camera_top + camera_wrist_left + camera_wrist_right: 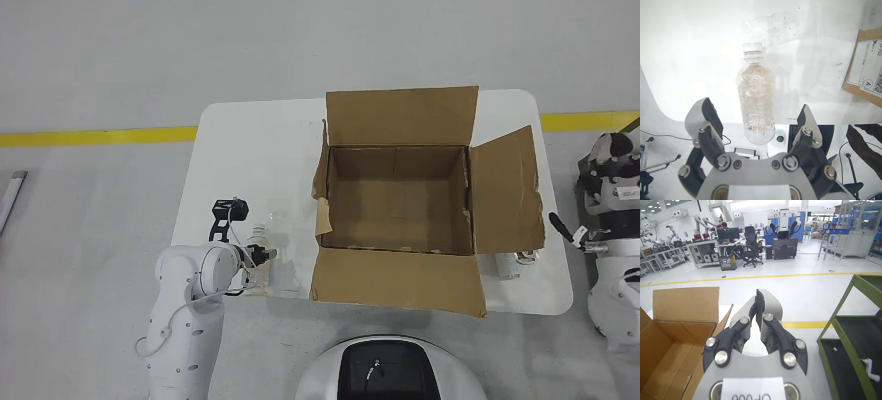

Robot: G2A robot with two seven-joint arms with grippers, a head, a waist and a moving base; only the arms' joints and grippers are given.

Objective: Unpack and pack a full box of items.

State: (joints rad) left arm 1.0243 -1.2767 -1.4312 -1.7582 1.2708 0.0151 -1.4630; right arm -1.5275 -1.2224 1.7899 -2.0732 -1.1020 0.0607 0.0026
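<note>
A clear plastic bottle [757, 94] with a white cap lies on the white table [250, 150] near its front left edge, cap pointing away from my left gripper [758, 119]. That gripper is open, its fingers [710, 113] standing either side of the bottle's base without touching it. From above, the bottle [262, 248] lies just left of the open cardboard box [400, 200], whose inside looks bare. My right gripper [758, 309] is shut on nothing, held off the table's right side beside the box [677, 323].
A crumpled clear plastic bag [772, 24] lies just beyond the bottle's cap. A box flap with a label [865, 70] is close by. A small pale item [508, 264] lies right of the box. A green cart [857, 332] stands beside the right arm [612, 190].
</note>
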